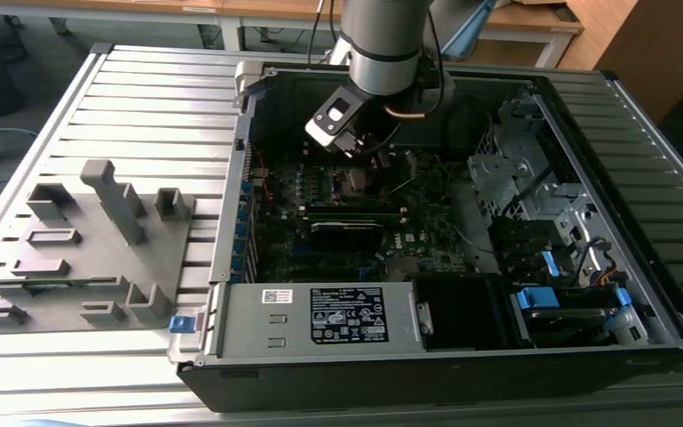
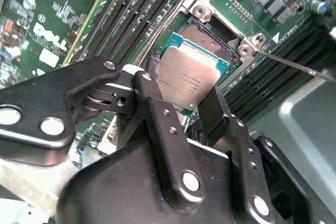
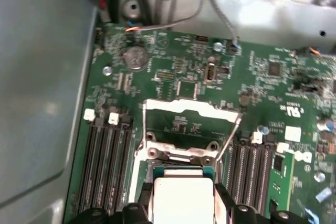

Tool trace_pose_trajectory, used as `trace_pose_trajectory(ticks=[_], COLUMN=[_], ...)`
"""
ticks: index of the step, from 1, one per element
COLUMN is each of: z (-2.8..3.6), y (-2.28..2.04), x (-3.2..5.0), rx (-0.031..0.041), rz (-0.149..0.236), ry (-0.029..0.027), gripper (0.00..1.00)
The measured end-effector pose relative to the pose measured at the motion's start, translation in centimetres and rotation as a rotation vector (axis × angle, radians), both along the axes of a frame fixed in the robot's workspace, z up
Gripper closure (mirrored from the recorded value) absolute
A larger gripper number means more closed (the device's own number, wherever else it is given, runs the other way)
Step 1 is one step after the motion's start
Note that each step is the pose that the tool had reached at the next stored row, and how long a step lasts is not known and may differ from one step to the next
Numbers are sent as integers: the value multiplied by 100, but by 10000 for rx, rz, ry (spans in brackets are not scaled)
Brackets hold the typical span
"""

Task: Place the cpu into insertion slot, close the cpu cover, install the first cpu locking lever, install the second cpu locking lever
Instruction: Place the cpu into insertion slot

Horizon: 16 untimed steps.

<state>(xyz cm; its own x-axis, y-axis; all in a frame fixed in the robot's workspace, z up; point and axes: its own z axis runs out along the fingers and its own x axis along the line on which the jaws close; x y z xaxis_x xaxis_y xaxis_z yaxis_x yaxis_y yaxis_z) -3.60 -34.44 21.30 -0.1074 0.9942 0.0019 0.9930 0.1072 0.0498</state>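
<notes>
Holding the cpu [image 2: 189, 77] by two opposite edges, the gripper [image 2: 178, 94] has its black fingers [image 2: 152, 114] pinched on the chip. The chip sits silver top up, just over the insertion slot [image 2: 210, 38] and partly covering its dark square; whether they touch cannot be told. The cpu cover [image 3: 181, 106] is swung open off the slot, on the side away from the gripper, with green motherboard [image 3: 252, 82] showing through its cut-out. Black memory slots [image 3: 107, 166] flank both sides. One thin wire lever [image 2: 294, 64] juts free beside the slot.
</notes>
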Motion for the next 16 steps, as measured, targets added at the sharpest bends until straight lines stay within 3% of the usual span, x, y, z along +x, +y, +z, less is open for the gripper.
trace_pose_trajectory(ticks=[9, 12, 14, 15, 16], z=[-14, -14, -16, -16, -16], y=[0, 0, 0, 0, 0], x=[0, -1, -2, -2, -3], rx=[-1, 12, 220, 287, 300], rz=[-1620, -1685, -1684, -1674, -1659], ry=[1, 1, 17, 25, 25], gripper=[46, 46, 46, 46, 46])
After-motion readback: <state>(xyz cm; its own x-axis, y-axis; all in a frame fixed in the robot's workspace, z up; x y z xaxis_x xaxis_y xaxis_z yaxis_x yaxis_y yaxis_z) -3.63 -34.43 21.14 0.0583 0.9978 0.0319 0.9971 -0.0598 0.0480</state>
